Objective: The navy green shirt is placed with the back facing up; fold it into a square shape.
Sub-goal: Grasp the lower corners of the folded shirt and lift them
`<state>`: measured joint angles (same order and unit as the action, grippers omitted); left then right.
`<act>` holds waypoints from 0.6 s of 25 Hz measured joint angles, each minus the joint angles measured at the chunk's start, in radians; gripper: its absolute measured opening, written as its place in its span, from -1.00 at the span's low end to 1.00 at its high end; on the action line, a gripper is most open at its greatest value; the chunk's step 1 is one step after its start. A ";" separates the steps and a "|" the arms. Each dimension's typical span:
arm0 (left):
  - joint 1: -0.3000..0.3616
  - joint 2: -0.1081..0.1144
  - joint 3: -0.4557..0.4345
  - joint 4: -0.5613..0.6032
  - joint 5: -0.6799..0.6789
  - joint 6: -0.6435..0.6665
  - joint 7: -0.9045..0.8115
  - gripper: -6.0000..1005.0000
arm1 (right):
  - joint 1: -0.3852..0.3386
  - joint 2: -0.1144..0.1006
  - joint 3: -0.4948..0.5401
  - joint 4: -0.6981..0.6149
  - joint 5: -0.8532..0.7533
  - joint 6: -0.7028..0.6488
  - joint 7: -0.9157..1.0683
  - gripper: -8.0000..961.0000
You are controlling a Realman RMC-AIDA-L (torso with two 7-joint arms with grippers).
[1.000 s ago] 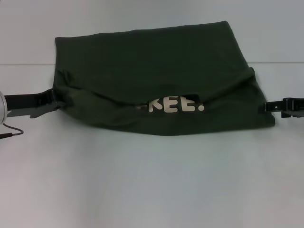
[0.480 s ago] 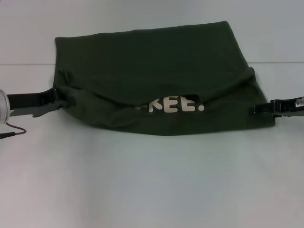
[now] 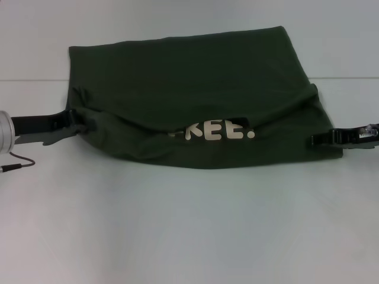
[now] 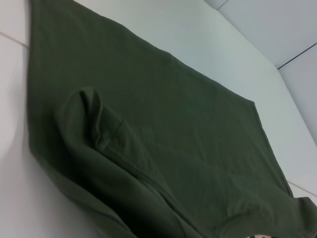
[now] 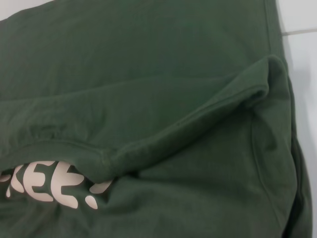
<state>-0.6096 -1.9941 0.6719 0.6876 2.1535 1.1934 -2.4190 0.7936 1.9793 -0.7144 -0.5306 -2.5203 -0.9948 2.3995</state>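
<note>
The navy green shirt (image 3: 195, 77) lies spread across the white table. A flap of it is folded over and sags in the middle, showing cream letters "REE." (image 3: 220, 131) beneath its hem. The left wrist view shows plain green cloth with a rolled fold (image 4: 104, 144). The right wrist view shows the flap's hem (image 5: 198, 124) over the letters (image 5: 49, 186). My left gripper (image 3: 72, 122) rests at the shirt's left edge, touching the fold. My right gripper (image 3: 314, 140) reaches in low over the shirt's right edge.
A white table (image 3: 189, 231) stretches in front of the shirt, with a seam line (image 3: 29, 80) running behind. A thin dark cable (image 3: 15, 163) trails from the left arm near the table's left edge.
My right gripper has slid inward to the left and slightly nearer, now overlapping the shirt's right edge. The left gripper and the shirt have hardly moved.
</note>
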 joint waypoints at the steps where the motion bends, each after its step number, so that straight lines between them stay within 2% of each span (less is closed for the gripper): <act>1: -0.001 0.000 0.000 0.000 0.000 0.000 0.000 -0.99 | 0.000 0.000 0.000 0.000 0.001 0.001 0.000 0.79; 11: -0.002 -0.001 0.000 -0.002 0.000 0.000 0.002 -0.99 | -0.007 -0.004 -0.007 0.001 0.000 -0.007 0.003 -0.03; 15: -0.002 -0.002 0.000 -0.002 0.000 0.001 0.005 -0.99 | -0.011 -0.006 -0.002 0.001 0.002 -0.009 0.003 -0.23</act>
<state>-0.6121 -1.9957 0.6718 0.6856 2.1537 1.1942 -2.4144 0.7824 1.9731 -0.7165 -0.5292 -2.5186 -1.0038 2.4022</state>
